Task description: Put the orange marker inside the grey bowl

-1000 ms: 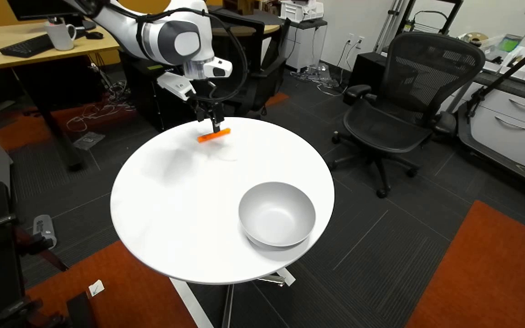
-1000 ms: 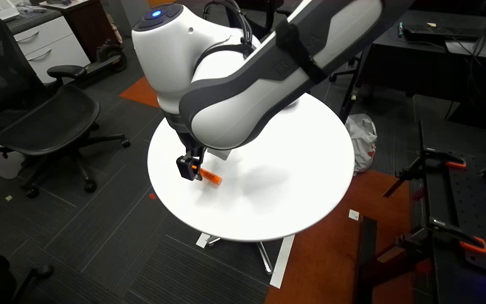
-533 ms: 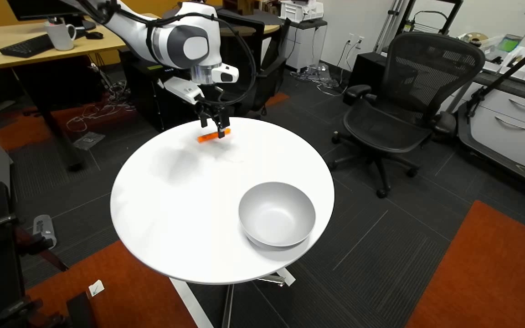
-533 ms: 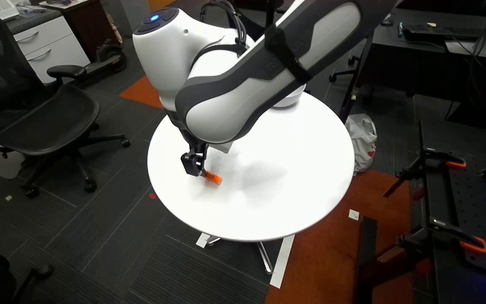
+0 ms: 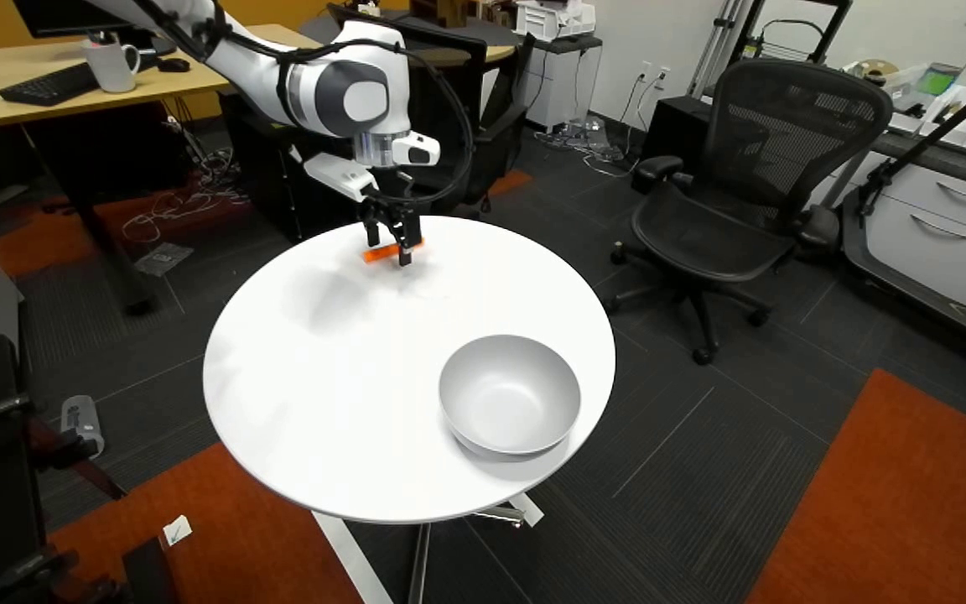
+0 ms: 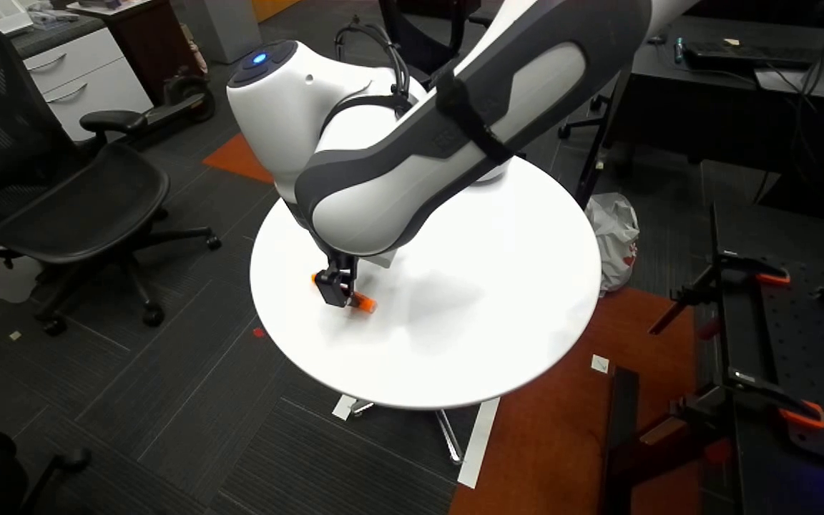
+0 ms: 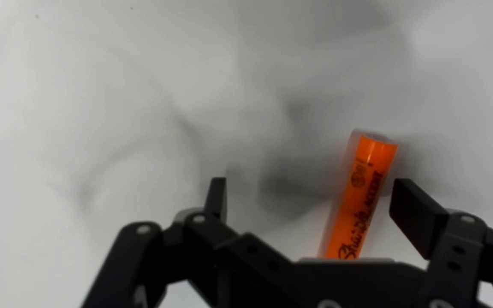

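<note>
The orange marker (image 5: pixel 379 253) lies on the white round table near its edge. It also shows in an exterior view (image 6: pixel 365 303), partly behind the gripper, and in the wrist view (image 7: pixel 360 196). My gripper (image 7: pixel 308 190) is open, with the marker between its two fingers. The marker lies closer to the right finger (image 7: pixel 420 214) in the wrist view, with a gap on both sides. Its lower end is hidden by the gripper body. The grey bowl (image 5: pixel 510 394) stands upright across the table and looks empty. In an exterior view the arm hides most of the bowl (image 6: pixel 496 172).
The white round table (image 5: pixel 324 419) carries the marker and the bowl. A black mesh chair (image 5: pixel 718 226) stands on the floor beside the table. A desk with a mug (image 5: pixel 111 65) stands behind the arm. A black workbench (image 6: pixel 798 343) stands apart from the table.
My gripper has moved slightly sideways and then down, so its fingers now reach beside the marker close to the table. The marker and the bowl have not moved.
</note>
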Robot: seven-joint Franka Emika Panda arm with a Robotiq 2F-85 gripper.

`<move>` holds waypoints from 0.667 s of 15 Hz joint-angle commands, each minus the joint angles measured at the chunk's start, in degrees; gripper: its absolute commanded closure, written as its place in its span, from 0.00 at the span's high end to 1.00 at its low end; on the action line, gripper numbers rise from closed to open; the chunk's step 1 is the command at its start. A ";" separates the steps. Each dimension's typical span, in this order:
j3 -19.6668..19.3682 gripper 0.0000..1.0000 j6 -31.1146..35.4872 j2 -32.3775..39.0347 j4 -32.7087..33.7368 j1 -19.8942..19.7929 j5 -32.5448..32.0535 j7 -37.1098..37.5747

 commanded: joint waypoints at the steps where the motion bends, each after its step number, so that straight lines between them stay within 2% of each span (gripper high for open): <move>1: -0.02 0.66 -2.05 1.35 2.42 0.07 0.45 -1.58; 8: 0.00 0.12 -2.15 1.91 3.17 0.15 0.60 -1.32; 10: -0.49 0.01 -1.46 0.44 1.75 0.40 0.46 -0.13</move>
